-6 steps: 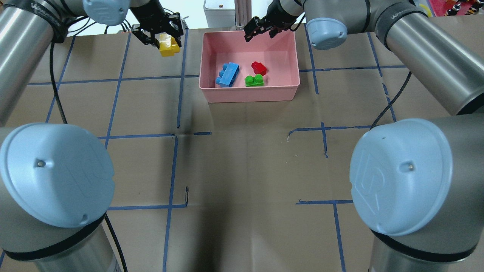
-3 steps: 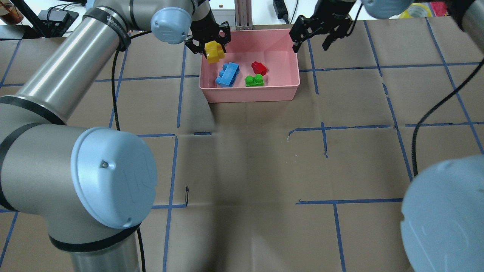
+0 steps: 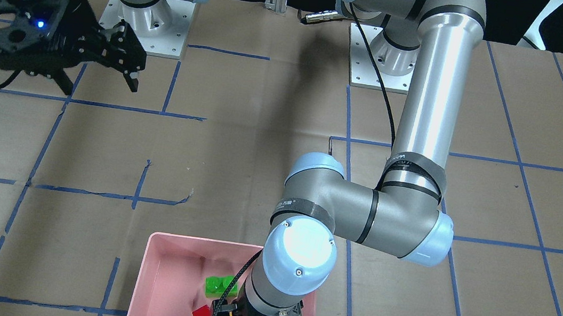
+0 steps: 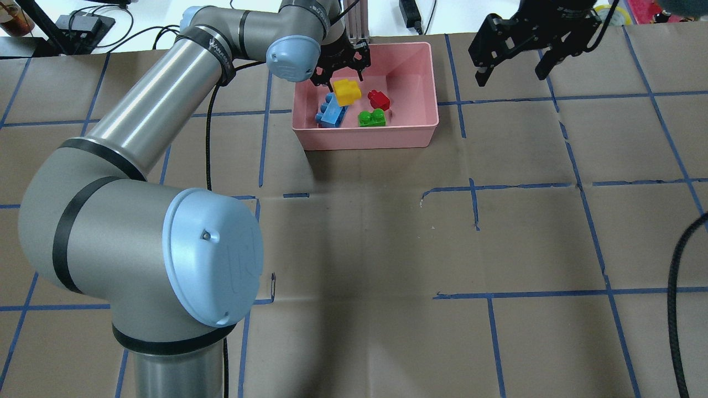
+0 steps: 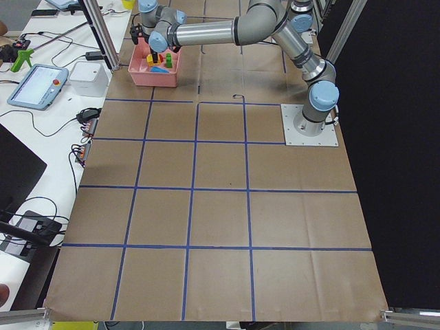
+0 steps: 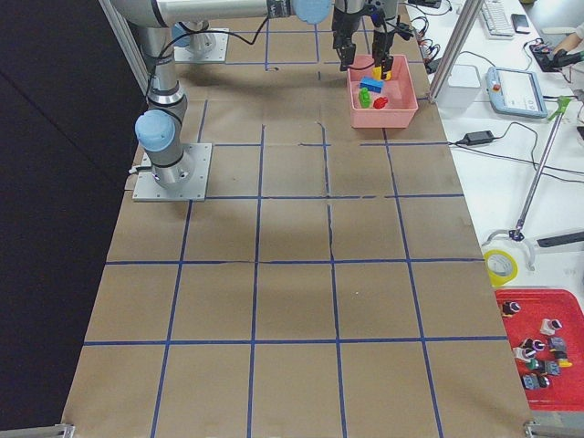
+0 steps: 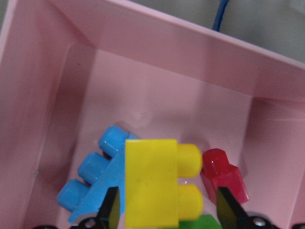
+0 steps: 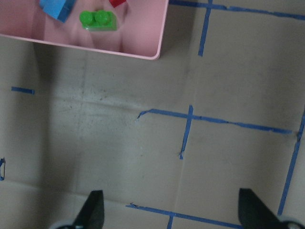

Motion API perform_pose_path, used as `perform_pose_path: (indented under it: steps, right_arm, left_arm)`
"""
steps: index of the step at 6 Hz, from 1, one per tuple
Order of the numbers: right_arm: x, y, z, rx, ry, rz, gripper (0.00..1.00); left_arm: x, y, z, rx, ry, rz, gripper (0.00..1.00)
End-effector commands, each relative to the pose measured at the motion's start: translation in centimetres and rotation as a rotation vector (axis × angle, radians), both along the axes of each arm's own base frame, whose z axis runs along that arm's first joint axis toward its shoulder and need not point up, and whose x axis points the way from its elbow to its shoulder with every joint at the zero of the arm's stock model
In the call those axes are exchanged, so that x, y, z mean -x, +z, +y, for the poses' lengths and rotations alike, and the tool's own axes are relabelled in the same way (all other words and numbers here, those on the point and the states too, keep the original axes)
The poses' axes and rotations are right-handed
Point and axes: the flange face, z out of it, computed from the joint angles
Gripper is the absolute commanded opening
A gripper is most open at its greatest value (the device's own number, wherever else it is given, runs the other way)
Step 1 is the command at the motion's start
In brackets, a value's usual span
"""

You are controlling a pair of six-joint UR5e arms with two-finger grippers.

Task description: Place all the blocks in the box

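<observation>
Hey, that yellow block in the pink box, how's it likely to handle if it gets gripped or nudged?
The yellow block looks like rigid moulded plastic, so it should keep its shape when squeezed. Its smooth, glossy faces may be a bit slippery. It overlaps the blue block; if it rests on it, a nudge would probably tip it off.

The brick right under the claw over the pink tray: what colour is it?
The brick is plain yellow; the left wrist-mounted view shows it best.
</observation>
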Motion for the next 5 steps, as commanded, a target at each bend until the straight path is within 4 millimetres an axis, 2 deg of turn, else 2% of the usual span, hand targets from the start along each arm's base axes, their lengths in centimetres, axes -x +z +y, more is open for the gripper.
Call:
perform_pose_path:
  steps: [1, 2, 3, 4, 5]
  right_arm:
    - [0.7, -3.3, 7.2, -0.054, -0.105, 0.086, 1.00]
    - [0.8, -4.6, 7.6, -0.094, -0.170, 0.104, 1.00]
    - [0.8, -4.8, 7.3, -0.094, -0.226, 0.105, 1.00]
    - [0.8, -5.0, 7.2, -0.097, -0.228, 0.105, 1.00]
    - [0.8, -5.0, 7.2, -0.098, -0.228, 0.104, 1.00]
  left_arm:
    - [-1.3, 5.7, 1.6, 0.020, -0.109, -0.073, 0.98]
    - [-4.2, 10.9, 4.1, -0.026, -0.208, -0.130, 0.99]
    - [-8.6, 14.9, 6.3, -0.089, -0.278, -0.149, 0.99]
    - [-13.8, 17.7, 8.9, -0.109, -0.351, -0.156, 0.99]
    - [-19.4, 19.9, 12.8, -0.113, -0.402, -0.159, 1.00]
